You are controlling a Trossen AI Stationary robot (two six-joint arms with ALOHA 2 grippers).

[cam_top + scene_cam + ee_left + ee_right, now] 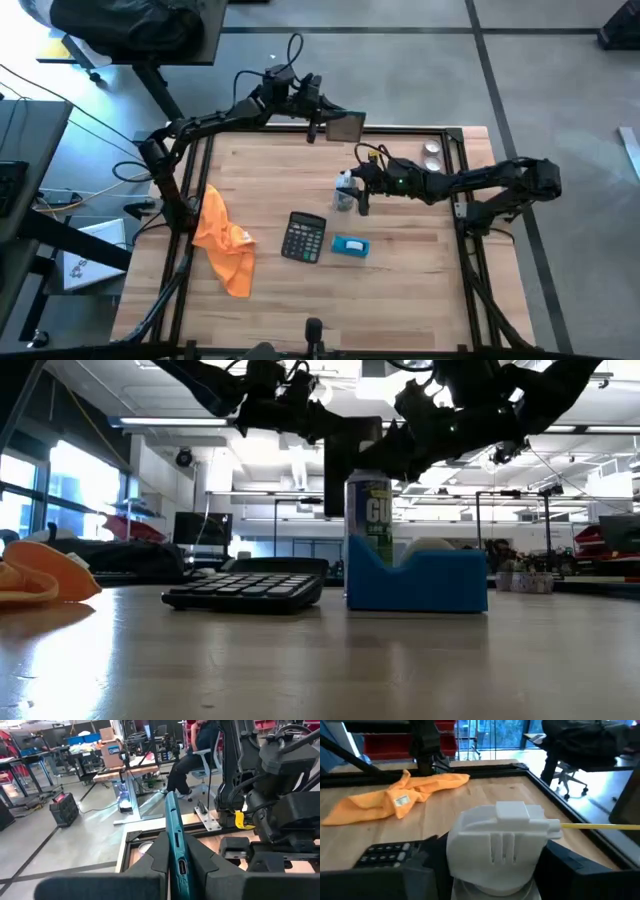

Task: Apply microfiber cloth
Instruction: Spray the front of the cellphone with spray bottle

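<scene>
So, both pincers busy, cloth untouched.
My left gripper (175,865) pinches the teal slab (172,827) edge-on, right gripper (352,192) clamps the spray bottle (502,840); microfiber cloth (222,240) lies crumpled left of the calculator (304,238).

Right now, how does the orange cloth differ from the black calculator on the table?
The microfiber cloth is bright orange, soft and crumpled; the calculator is black, rigid and flat with rows of keys. The cloth is the larger, lying by the table's left edge; the calculator lies near the middle. Both rest on the table, untouched by either gripper.
</scene>
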